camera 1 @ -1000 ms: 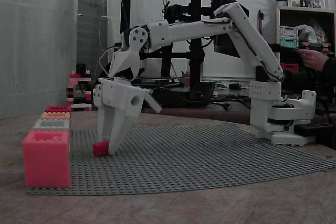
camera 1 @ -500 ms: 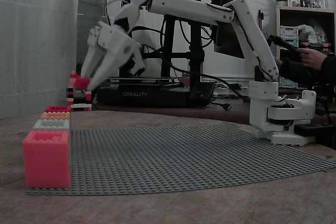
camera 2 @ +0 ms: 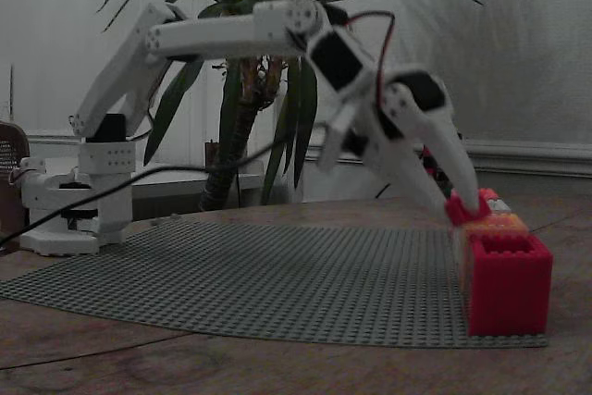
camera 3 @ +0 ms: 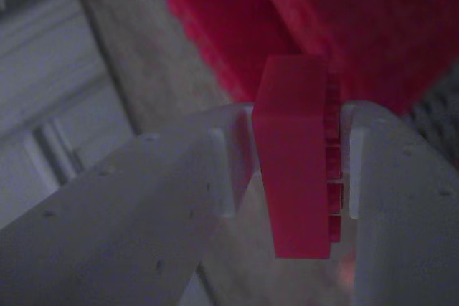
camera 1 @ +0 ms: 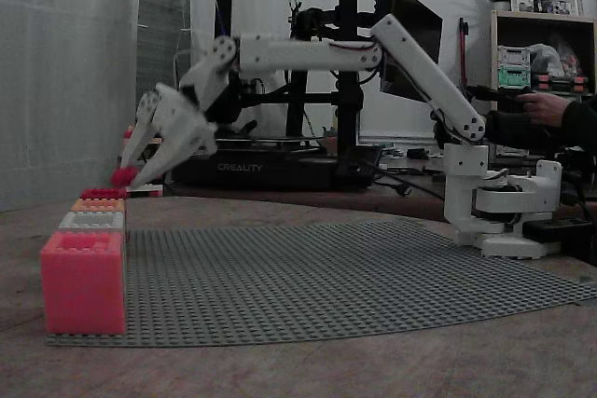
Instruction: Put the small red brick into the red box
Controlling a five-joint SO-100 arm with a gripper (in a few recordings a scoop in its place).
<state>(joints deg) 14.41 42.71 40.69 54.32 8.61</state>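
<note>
A dim room with a pale curtain on one side, a black-framed 3D printer (camera 1: 289, 72) behind and a leafy green potted plant (camera 2: 250, 53) opposite surrounds a brown wooden table (camera 1: 308, 370) carrying a large grey studded plastic baseplate (camera 1: 354, 272). The white five-joint robot arm (camera 1: 410, 72), its base at the right of the plate in a fixed view (camera 1: 504, 202), reaches across to a row of open-topped studded boxes along the plate's left edge. Its two-finger gripper (camera 1: 126, 174) points down and is closed around the small deep-red studded plastic brick (camera 1: 122, 176), the fingers pressing on its two opposite sides in the wrist view (camera 3: 294, 155), studs facing one finger. The brick hangs just above the far red box (camera 1: 103, 194), the last of the row; in the wrist view the red hollow of that box (camera 3: 237, 26) lies directly beyond the brick. In the other fixed view the gripper (camera 2: 460, 205) holds the brick (camera 2: 458, 210) right at the far end of the row, and whether it touches the rim cannot be told. Nearer the camera stand an orange box (camera 1: 98, 205), a grey box (camera 1: 91, 221) and a larger pinkish-red box (camera 1: 83, 281). A stack of mixed-colour bricks (camera 1: 140, 151) sits behind the gripper. A person's hand (camera 1: 546, 107) appears at the right edge by a shelf.
</note>
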